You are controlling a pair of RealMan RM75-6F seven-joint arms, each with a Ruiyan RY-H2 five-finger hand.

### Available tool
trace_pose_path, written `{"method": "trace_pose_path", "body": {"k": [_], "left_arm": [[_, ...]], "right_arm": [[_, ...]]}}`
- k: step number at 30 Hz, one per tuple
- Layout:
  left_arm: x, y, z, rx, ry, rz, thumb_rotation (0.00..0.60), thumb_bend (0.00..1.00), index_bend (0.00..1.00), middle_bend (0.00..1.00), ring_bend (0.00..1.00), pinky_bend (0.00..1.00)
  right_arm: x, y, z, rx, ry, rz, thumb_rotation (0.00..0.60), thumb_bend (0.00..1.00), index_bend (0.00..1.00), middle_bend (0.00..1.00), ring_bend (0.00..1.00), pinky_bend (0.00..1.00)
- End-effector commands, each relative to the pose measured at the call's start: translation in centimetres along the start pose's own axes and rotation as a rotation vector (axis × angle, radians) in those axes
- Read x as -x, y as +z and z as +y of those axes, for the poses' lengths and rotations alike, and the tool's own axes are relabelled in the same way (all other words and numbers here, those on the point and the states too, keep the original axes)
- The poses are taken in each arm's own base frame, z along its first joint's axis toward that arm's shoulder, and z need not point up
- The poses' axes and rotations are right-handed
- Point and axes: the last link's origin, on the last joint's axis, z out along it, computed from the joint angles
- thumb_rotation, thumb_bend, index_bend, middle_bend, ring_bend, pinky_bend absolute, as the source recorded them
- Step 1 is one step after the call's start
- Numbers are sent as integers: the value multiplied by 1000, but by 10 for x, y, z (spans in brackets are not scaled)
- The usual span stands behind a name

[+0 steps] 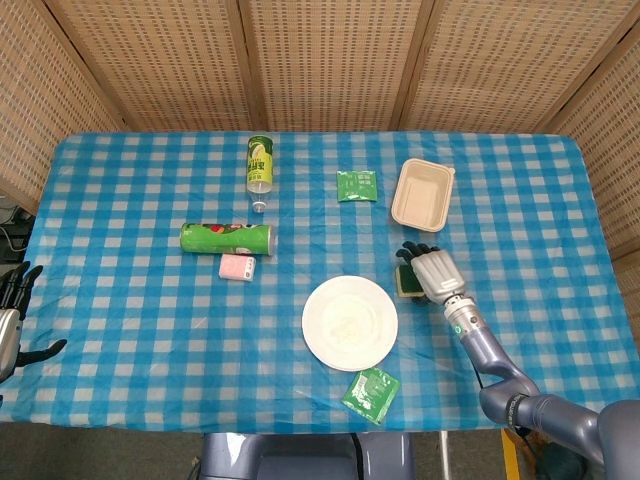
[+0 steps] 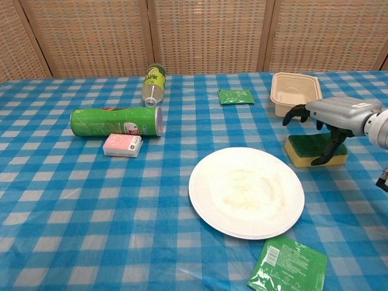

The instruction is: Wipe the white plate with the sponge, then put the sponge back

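Observation:
The white plate (image 1: 350,322) (image 2: 245,191) lies near the table's front edge, with faint smears on it. The yellow-and-green sponge (image 1: 404,283) (image 2: 302,152) rests flat on the cloth just right of the plate, green side up. My right hand (image 1: 432,270) (image 2: 330,115) hovers over the sponge's right part. Its fingers are spread and raised off the sponge, while the thumb reaches down at the sponge's front edge. My left hand (image 1: 10,320) hangs at the far left edge of the head view, fingers apart, holding nothing.
A green chips can (image 1: 227,238) (image 2: 115,121) lies beside a pink pack (image 1: 238,267) (image 2: 122,145). A bottle (image 1: 260,165) (image 2: 153,82) lies farther back. A tan container (image 1: 423,194) (image 2: 296,91) stands behind the sponge. Two green sachets, one at the back (image 1: 356,185) (image 2: 236,96) and one in front (image 1: 371,392) (image 2: 288,264).

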Motion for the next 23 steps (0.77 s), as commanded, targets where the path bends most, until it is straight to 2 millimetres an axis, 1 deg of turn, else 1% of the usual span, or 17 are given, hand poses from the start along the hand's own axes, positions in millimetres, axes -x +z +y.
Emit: {"method": "trace_pose_path", "body": {"k": [1, 3, 6, 8, 9, 10, 11, 12, 14, 15, 19, 21, 23], "left_arm": [[0, 0, 0, 1, -2, -1, 600, 0, 0, 0, 0, 0], [-1, 0, 0, 2, -5, 0, 600, 0, 0, 0, 0, 0], [-2, 0, 0, 5, -10, 1, 600, 0, 0, 0, 0, 0], [-2, -1, 0, 7, -14, 2, 600, 0, 0, 0, 0, 0], [-2, -1, 0, 7, -15, 2, 600, 0, 0, 0, 0, 0], [-3, -1, 0, 7, -15, 4, 600, 0, 0, 0, 0, 0], [-3, -1, 0, 8, -12, 6, 600, 0, 0, 0, 0, 0], [-3, -2, 0, 8, -8, 8, 600, 0, 0, 0, 0, 0], [-3, -2, 0, 11, -6, 12, 600, 0, 0, 0, 0, 0], [-3, -3, 1, 15, -3, 15, 600, 0, 0, 0, 0, 0], [-4, -5, 2, 23, 6, 27, 600, 0, 0, 0, 0, 0], [-3, -6, 3, 30, 14, 37, 600, 0, 0, 0, 0, 0], [-3, -6, 4, 35, 19, 46, 600, 0, 0, 0, 0, 0]], "right_arm": [[-5, -1, -3, 0, -1, 8, 600, 112, 186, 100, 183, 347], [-9, -4, -5, -6, 3, 23, 600, 111, 179, 99, 182, 341], [-21, -13, -10, -29, 21, 65, 600, 103, 178, 99, 182, 314], [-32, -24, -13, -49, 39, 110, 600, 87, 175, 100, 177, 254], [-37, -30, -13, -57, 48, 132, 600, 72, 170, 99, 165, 202], [-43, -38, -13, -64, 58, 160, 600, 48, 161, 95, 145, 152], [-49, -50, -11, -74, 70, 193, 600, 31, 152, 89, 126, 123], [-54, -62, -7, -77, 77, 220, 600, 11, 131, 74, 92, 91], [-58, -78, -1, -74, 78, 248, 600, 0, 88, 36, 32, 34], [-59, -91, 7, -60, 70, 265, 600, 0, 63, 17, 10, 12], [-59, -123, 27, 0, 49, 307, 600, 0, 2, 0, 0, 0], [-56, -144, 42, 65, 59, 347, 600, 0, 0, 0, 0, 0], [-52, -155, 49, 92, 46, 367, 600, 0, 0, 0, 0, 0]]}}
